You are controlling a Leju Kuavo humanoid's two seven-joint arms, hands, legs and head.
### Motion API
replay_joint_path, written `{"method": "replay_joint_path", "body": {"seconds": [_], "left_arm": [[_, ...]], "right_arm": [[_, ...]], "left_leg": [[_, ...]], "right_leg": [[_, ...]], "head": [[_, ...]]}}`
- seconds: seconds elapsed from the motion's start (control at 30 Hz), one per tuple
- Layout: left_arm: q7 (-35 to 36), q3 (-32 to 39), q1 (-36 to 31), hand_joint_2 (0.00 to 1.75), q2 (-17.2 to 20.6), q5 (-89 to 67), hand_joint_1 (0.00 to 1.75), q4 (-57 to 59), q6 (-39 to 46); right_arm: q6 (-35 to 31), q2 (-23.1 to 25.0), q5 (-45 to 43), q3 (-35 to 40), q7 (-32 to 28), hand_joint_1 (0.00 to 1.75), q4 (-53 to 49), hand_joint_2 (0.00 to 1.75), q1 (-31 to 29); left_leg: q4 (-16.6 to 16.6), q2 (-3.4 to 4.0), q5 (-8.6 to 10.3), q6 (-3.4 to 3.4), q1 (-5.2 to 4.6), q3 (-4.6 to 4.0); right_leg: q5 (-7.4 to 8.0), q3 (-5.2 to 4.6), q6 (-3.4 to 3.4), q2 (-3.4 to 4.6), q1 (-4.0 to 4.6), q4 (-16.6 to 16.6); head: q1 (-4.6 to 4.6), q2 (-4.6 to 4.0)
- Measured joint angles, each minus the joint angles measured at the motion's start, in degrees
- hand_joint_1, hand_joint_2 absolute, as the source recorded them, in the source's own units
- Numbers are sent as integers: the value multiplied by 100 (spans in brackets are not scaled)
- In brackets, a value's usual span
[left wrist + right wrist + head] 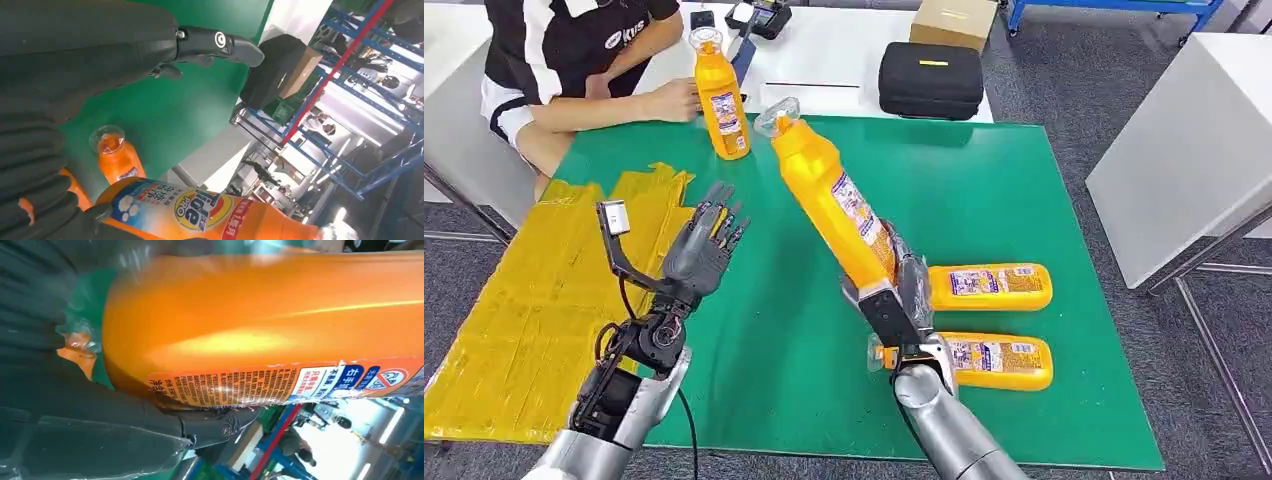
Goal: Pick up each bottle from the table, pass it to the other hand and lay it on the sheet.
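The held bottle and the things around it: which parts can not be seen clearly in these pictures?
- Held bottle: its base is hidden in the head view by the right hand; in the right wrist view its cap end is cut off by the picture edge.
- Nearer lying bottle: its cap end is partly hidden behind the right arm in the head view.
- Label text: too small in the head view.
- Left hand: its palm is hidden from the head view.

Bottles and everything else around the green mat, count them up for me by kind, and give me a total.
Orange bottles: 4 (held, standing, lying and)
Yellow sheet: 1
Black case: 1
Cardboard box: 1
Total: 7
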Motion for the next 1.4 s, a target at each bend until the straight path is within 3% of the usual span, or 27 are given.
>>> {"method": "replay_joint_path", "body": {"seconds": [0.77, 1.4], "left_arm": [[-135, -406, -446, 175, -17, 166, 0, 695, -559], [-149, -330, -512, 175, -17, 162, 0, 898, -511]], "right_arm": [[1368, 0, 907, 1104, 1372, 175, -121, 175, -390], [1685, 96, 1165, 1325, 1808, 175, 330, 175, -779]], "left_leg": [[0, 1, 3, 0, 0, -1], [0, 1, 3, 0, 0, -2]], "right_leg": [[1, -1, 0, 0, 0, 1], [1, -2, 0, 0, 0, 1]], "head": [[0, 0], [0, 0]]}}
